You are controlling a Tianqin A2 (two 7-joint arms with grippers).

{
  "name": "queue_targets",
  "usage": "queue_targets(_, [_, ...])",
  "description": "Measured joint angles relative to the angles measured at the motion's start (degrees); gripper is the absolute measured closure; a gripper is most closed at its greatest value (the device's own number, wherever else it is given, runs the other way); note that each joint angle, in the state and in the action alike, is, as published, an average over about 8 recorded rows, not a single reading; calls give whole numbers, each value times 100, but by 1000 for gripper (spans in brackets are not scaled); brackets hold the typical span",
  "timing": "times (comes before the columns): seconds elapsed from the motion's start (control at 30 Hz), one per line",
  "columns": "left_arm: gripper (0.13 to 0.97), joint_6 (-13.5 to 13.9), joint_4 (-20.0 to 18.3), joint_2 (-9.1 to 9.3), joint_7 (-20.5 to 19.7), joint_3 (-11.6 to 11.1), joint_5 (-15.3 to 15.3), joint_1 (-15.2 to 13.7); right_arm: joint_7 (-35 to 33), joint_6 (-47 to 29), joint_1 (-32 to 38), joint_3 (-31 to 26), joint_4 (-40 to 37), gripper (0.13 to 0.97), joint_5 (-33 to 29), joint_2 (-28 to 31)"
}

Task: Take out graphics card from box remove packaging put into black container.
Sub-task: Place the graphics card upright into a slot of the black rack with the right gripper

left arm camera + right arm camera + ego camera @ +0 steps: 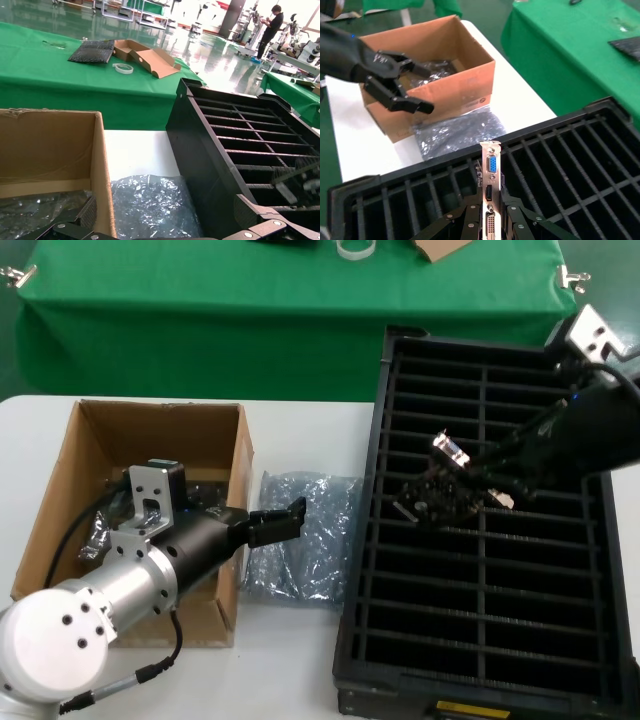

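Observation:
My right gripper (478, 490) is shut on the graphics card (440, 483) and holds it edge-down over the slots of the black container (362, 540). In the right wrist view the card's silver bracket (491, 167), with its blue port, stands between the fingers of that gripper (492, 200). The empty packaging (300, 540) lies flat on the white table between the box (90, 435) and the container. My left gripper (292, 518) is open and empty, over the box's right wall and just above the packaging (150, 205).
More bagged cards (100, 535) lie inside the box. A green-covered table (300, 300) stands behind, with a tape roll (355, 248) and cardboard pieces on it. The container's yellow label (480, 708) is at its near end.

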Motion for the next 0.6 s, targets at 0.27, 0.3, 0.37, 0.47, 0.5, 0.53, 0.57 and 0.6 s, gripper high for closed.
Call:
queue_targets(0.27, [132, -31, 109, 68, 60, -82, 36, -67, -367, 56, 190, -343, -420, 906, 134, -48])
queue_targets(0.3, [132, -38, 121, 74, 67, -95, 43, -74, -403, 61, 216, -386, -462, 906, 135, -60])
queue_targets(0.37, [132, -56, 142, 87, 82, -122, 57, -86, -471, 59, 269, -471, -545, 906, 140, -88])
queue_targets(0.47, [132, -79, 168, 105, 110, -157, 70, -100, -573, 24, 345, -590, -675, 906, 165, -129])
queue_targets(0.5, [132, -86, 176, 110, 120, -167, 71, -103, -606, 6, 368, -626, -717, 906, 177, -141])
queue_targets(0.53, [132, -92, 183, 115, 130, -175, 71, -106, -637, -13, 390, -660, -757, 906, 191, -150])
queue_targets(0.57, [132, -98, 189, 120, 141, -183, 70, -108, -668, -33, 409, -692, -794, 906, 206, -158])
queue_targets(0.6, [132, -102, 195, 124, 152, -189, 66, -110, -697, -54, 426, -721, -824, 906, 223, -163])
